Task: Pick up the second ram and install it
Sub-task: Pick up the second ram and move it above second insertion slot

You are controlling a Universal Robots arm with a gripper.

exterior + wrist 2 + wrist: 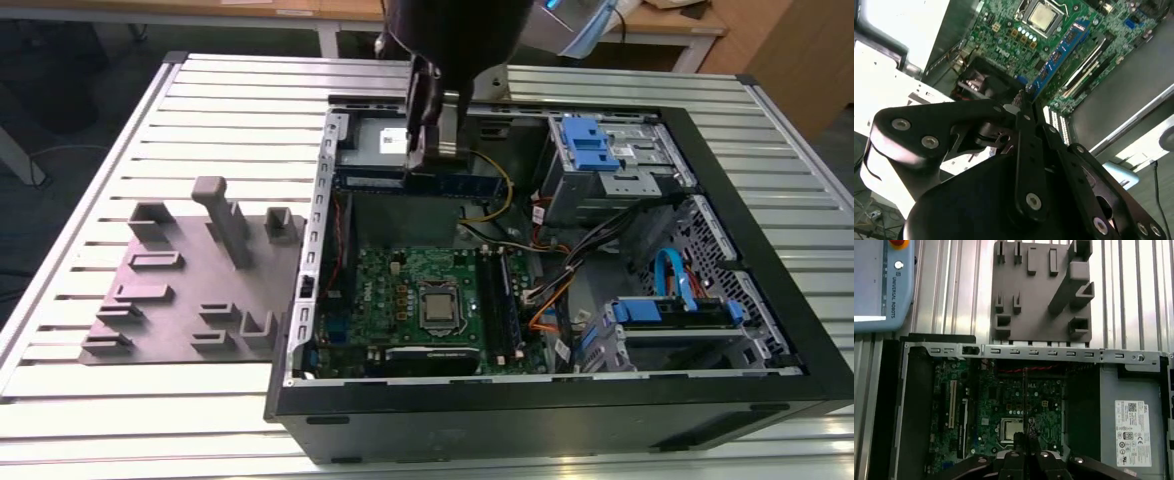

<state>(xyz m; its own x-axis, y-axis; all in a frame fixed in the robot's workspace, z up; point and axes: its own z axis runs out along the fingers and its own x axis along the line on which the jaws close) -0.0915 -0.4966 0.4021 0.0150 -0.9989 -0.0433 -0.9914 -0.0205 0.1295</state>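
Note:
My gripper [430, 168] hangs over the open computer case, shut on the second ram [475, 184], a long dark blue-black stick held level, lengthwise across the exterior view. The second wrist view has the ram [1061, 54] reaching out from the fingertips [1024, 102] above the green motherboard [1004, 22]. In the first wrist view the ram [1024, 390] is a thin edge-on line over the motherboard [1046, 400], beside the processor [1013, 430]. The long black slots [505, 295] lie on the exterior view's right of the processor [438, 305], crosswise to the held stick.
The black case [534, 420] lies open on a slatted metal table [200, 100]. Inside are drive cages with blue parts [594, 145], loose cables [561, 270] and white card slots [952, 400]. A gray tray [160, 300] with plastic blocks lies at the exterior view's left. A control pendant [879, 285] lies nearby.

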